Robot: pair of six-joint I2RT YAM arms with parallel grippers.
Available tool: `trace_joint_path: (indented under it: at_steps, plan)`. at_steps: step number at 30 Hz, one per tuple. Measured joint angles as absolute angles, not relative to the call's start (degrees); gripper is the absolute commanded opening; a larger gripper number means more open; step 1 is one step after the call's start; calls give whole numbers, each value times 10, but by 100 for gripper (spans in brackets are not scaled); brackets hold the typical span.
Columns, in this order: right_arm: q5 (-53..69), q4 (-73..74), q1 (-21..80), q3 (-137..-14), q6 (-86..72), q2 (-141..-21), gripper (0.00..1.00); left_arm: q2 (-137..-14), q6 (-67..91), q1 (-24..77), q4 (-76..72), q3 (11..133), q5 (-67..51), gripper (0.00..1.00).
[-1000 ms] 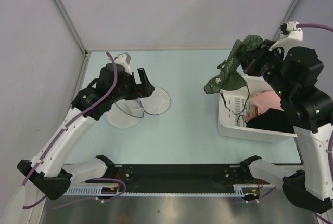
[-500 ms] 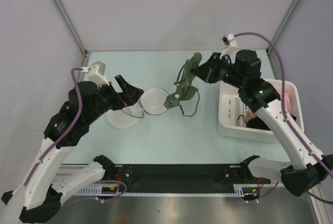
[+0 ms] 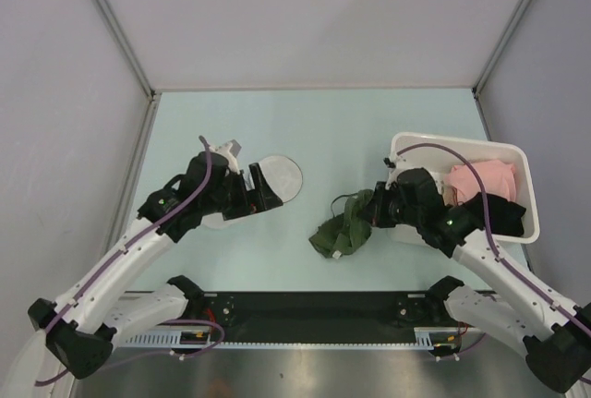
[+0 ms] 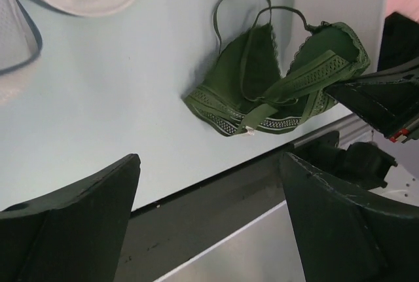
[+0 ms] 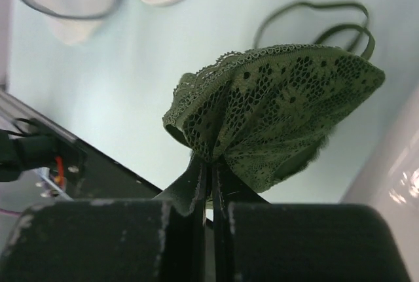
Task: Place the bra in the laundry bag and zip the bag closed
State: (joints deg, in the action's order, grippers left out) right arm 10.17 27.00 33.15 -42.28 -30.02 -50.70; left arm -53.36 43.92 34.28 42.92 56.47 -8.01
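Olive-green lace bra (image 3: 338, 234) crumpled, straps trailing, white mesh laundry bag (image 3: 277, 177) lying open nearby

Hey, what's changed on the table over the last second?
The right hand, still shut on the bra, swung it from above the bin down toward the table beside it. The left hand, open, repositioned over the laundry bag. The bin and its clothes stayed put.

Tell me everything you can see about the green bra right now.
The bra is dark olive green lace with a patterned band and thin straps looping loose. It hangs crumpled over the pale table, just left of the white bin, one edge pinched in the shut right gripper.
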Motion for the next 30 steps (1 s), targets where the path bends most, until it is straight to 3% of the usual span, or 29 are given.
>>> trace_joint_path:
  at_steps: [8, 14, 16, 17, 19, 21, 26, 30]
  plan:
    - [17, 327, 399, -408, -316, -515, 0, -572, 450, 380, 390, 530, -113, 93]
    - [16, 305, 441, -407, -320, -595, 0, -614, 450, 399, 356, 522, -132, 97]
    - [22, 294, 446, -407, -319, -632, 15, -628, 449, 402, 345, 521, -140, 98]
    - [25, 289, 447, -406, -318, -648, 31, -634, 449, 402, 341, 520, -143, 98]
    - [36, 279, 448, -406, -311, -677, 54, -649, 449, 402, 330, 519, -153, 99]
    - [50, 276, 448, -409, -304, -700, 71, -663, 445, 403, 320, 519, -158, 99]
    - [95, 302, 448, -446, -284, -713, 86, -699, 426, 403, 305, 522, -176, 99]
    - [105, 349, 448, -489, -282, -658, 95, -763, 389, 403, 284, 545, -210, 99]
